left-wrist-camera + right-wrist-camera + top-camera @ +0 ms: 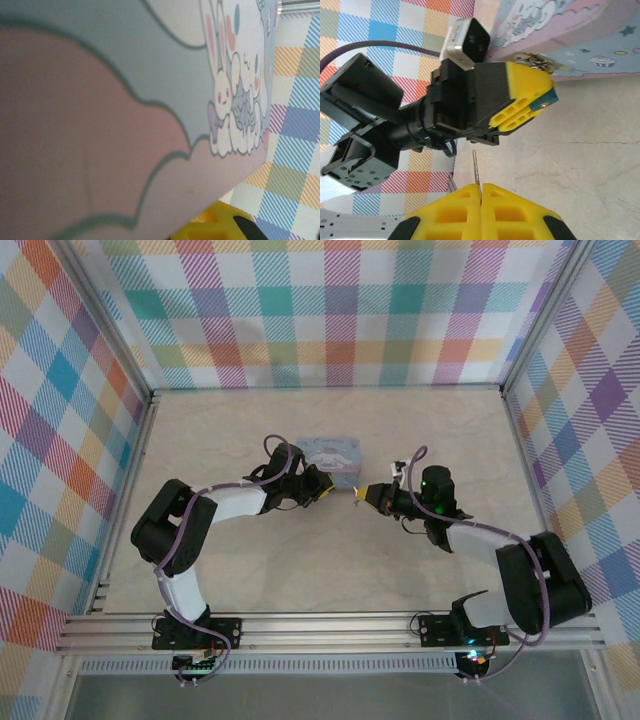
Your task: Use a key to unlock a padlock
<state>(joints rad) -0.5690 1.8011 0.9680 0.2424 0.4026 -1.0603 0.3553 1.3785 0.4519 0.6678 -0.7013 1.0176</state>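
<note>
My right gripper [481,187] is shut on the key [475,167]. Its thin metal blade sticks out from the yellow fingertips toward the left gripper [542,100], with a gap between them. The left gripper is shut on the padlock [546,101], which shows as a narrow teal-blue edge with a small pale dot pinched between the fingers. From above, the left gripper [328,490] and right gripper [370,497] face each other tip to tip, just in front of the pale blue cartoon tin [332,453]. A yellow finger [217,227] shows below the tin [150,100].
Small brass-coloured metal parts [536,59] sit at the tin's edge [580,35], just above the left fingertips. The marbled tabletop [250,430] is boxed in by checked walls [60,440] and a metal rail [330,625] along the near edge.
</note>
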